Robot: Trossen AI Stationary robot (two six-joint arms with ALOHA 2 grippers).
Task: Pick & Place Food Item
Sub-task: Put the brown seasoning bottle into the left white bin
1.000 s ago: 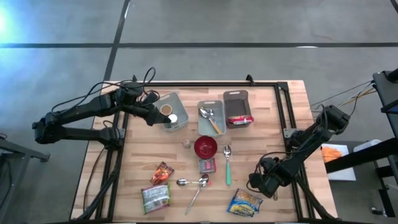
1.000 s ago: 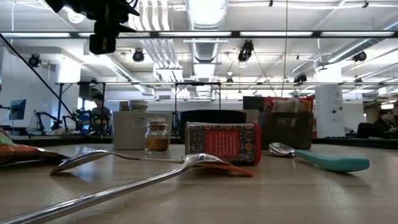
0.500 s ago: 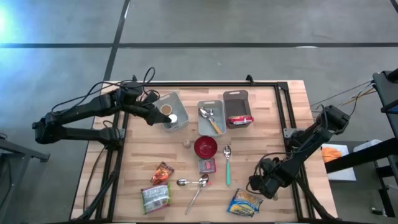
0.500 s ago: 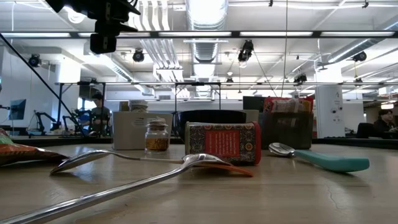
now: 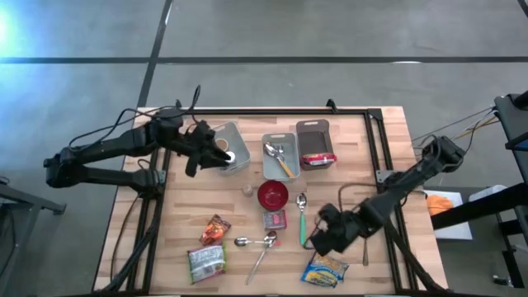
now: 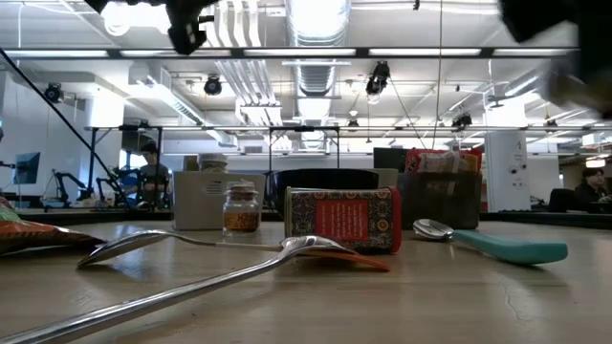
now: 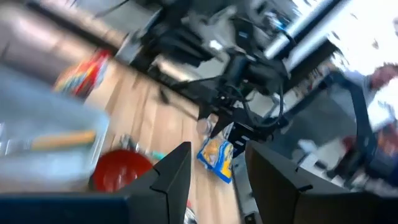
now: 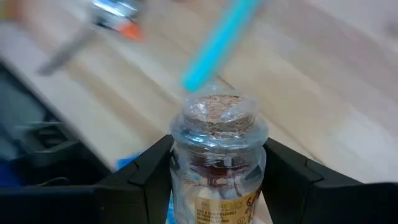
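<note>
Holding a cork-stoppered glass jar (image 8: 217, 155) of reddish contents, the right gripper (image 8: 217, 186).

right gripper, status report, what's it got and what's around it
Right gripper shut on a cork-topped glass jar, over the table's right front. Left gripper open, empty, beside the grey bin. Teal-handled spoon close by.

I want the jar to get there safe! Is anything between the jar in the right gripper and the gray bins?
Yes. The red bowl and the teal spoon lie between the right gripper and the gray bins. The jar is held above the table, so it can probably pass over them.
</note>
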